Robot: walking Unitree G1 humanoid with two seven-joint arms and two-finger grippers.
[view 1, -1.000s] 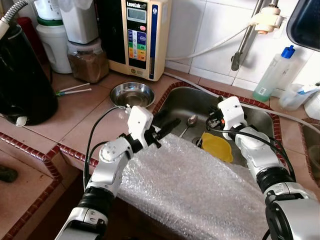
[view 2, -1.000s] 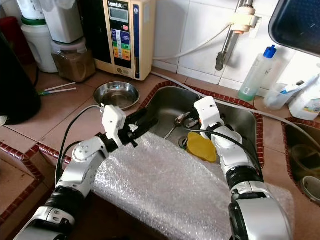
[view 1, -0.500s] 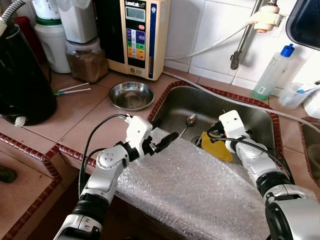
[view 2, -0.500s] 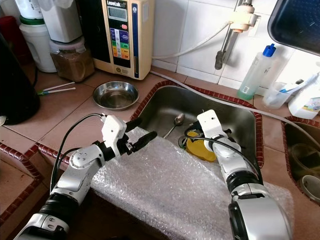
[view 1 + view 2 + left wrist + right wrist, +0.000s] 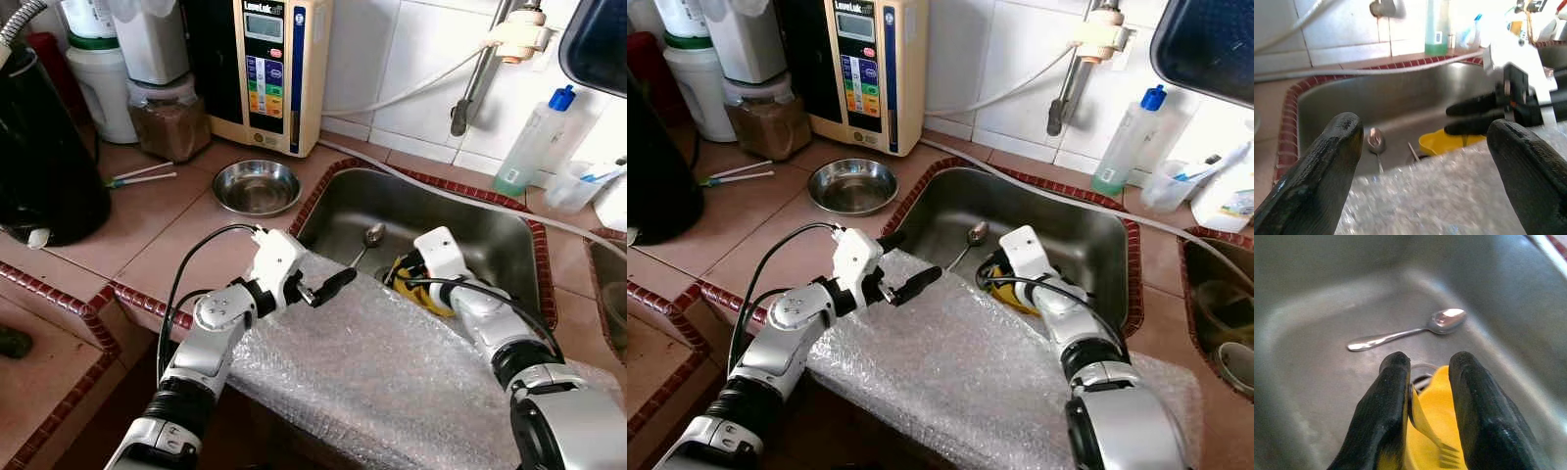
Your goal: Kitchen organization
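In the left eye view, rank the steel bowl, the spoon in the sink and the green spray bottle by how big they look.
1. Green spray bottle, tallest
2. Steel bowl, close to the bottle in extent, so these two are unsure
3. Spoon, clearly smallest

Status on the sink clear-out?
Done: nothing visibly out of the steel sink yet. In hand: nothing yet; right gripper reaches, open, for a fork in the yellow plastic dish. Left gripper is open above the bubble wrap sheet. Left: metal spoon, fork, dish.
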